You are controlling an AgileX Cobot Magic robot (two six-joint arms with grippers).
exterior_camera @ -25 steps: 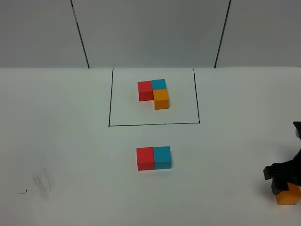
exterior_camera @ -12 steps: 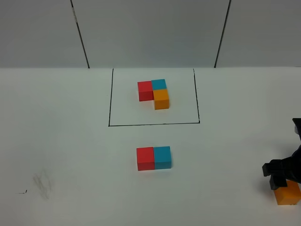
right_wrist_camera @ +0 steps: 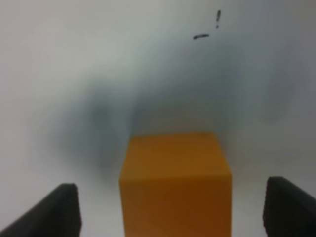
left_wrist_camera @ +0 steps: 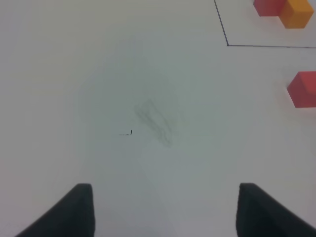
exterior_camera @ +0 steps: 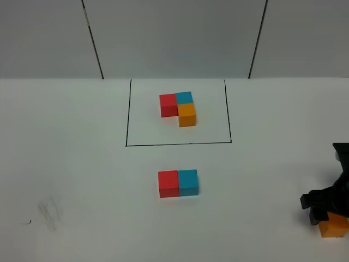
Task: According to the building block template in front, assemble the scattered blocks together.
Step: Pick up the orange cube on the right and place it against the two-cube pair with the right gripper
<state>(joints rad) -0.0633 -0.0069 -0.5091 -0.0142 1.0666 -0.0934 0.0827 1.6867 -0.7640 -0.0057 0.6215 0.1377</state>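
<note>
Right jaws stand open astride the orange block (exterior_camera: 335, 228) near the bench's front right corner, not touching it; red block (exterior_camera: 168, 183) and blue block (exterior_camera: 188, 182) sit joined mid-bench before the template (exterior_camera: 180, 107); left jaws gape wide.

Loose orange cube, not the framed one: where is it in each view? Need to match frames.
Exterior high: loose orange cube at the lower right edge, partly hidden by the right gripper.
Left wrist: not in it; the orange there belongs to the building block template.
Right wrist: between the fingers, touching neither.
Shared landmark: loose red cube links exterior and left wrist; right wrist shares only the orange cube itself.
</note>
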